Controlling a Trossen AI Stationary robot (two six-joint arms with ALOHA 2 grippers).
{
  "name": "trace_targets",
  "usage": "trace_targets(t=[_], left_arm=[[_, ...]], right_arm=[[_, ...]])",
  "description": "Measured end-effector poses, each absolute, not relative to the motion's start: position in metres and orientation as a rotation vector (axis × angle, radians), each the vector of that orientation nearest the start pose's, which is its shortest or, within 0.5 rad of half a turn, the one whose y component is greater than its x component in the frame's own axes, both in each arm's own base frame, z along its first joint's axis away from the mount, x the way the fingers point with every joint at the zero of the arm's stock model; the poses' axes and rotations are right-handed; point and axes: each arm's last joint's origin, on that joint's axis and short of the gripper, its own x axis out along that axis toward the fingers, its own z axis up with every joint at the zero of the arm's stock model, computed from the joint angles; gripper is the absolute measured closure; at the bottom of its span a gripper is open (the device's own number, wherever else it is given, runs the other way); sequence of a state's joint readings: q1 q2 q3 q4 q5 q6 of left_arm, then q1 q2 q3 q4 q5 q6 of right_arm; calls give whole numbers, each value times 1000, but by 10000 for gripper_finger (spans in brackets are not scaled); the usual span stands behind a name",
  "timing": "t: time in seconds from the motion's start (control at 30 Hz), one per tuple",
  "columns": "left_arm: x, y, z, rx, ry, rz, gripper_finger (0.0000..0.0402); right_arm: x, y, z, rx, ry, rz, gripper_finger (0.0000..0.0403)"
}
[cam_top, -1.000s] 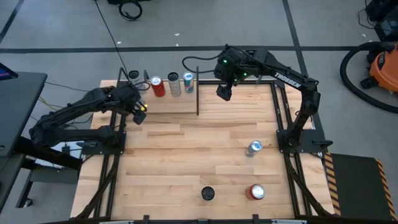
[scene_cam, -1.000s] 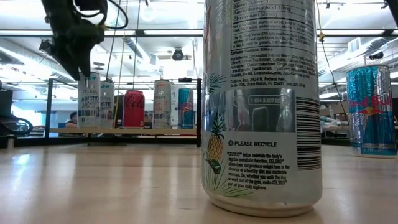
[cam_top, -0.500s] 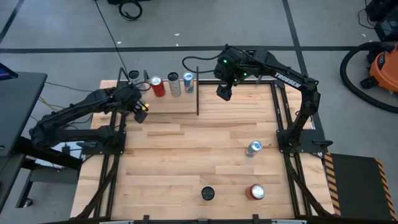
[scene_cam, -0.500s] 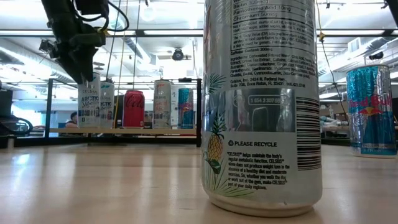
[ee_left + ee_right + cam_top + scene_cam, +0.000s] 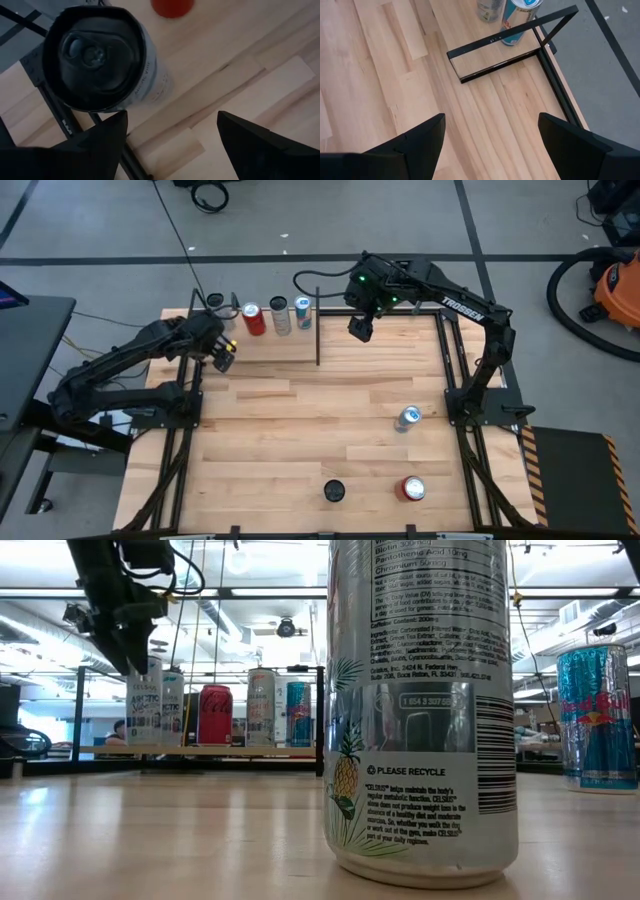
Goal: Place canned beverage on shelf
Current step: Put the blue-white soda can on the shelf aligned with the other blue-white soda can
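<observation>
The shelf [image 5: 280,348] stands at the table's far left, a pale board in a black frame. On it stand several cans: a white one with a black top [image 5: 100,55], a red one [image 5: 253,319], a silver one [image 5: 279,315] and a blue one [image 5: 303,311]. My left gripper [image 5: 222,352] hangs open just near of the white can [image 5: 143,700], above the shelf's left end, touching nothing. My right gripper [image 5: 360,328] waits open above the table, right of the shelf's right upright [image 5: 510,30].
Three cans stand on the tabletop near the front right: a silver-blue one [image 5: 408,417], a red one [image 5: 411,489] and a dark-topped one [image 5: 334,492]. In the low view a tall silver can [image 5: 420,710] fills the foreground, with a blue one [image 5: 598,715] beside it.
My left gripper has swung a little toward the table's far left, along the shelf's left end, and has tipped slightly. It stays open. The cans have kept still.
</observation>
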State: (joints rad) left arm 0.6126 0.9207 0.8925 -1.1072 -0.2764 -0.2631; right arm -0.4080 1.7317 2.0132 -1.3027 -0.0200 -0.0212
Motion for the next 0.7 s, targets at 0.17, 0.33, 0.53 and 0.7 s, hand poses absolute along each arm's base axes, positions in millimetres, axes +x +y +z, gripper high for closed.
trace_targets(t=[0.17, 0.33, 0.53, 0.7], left_arm=[[114, 96, 281, -417, 1028, 962, 88], [111, 99, 281, -417, 1035, 979, 88], [107, 105, 281, -414, 1032, 1005, 88], [105, 109, 282, -407, 1026, 1017, 88]], right_arm=[[305, -131, 407, 199, 1007, -343, 76], [304, -131, 407, 199, 1007, -343, 76], [304, -131, 407, 199, 1007, -343, 76], [304, -131, 407, 199, 1007, -343, 76]])
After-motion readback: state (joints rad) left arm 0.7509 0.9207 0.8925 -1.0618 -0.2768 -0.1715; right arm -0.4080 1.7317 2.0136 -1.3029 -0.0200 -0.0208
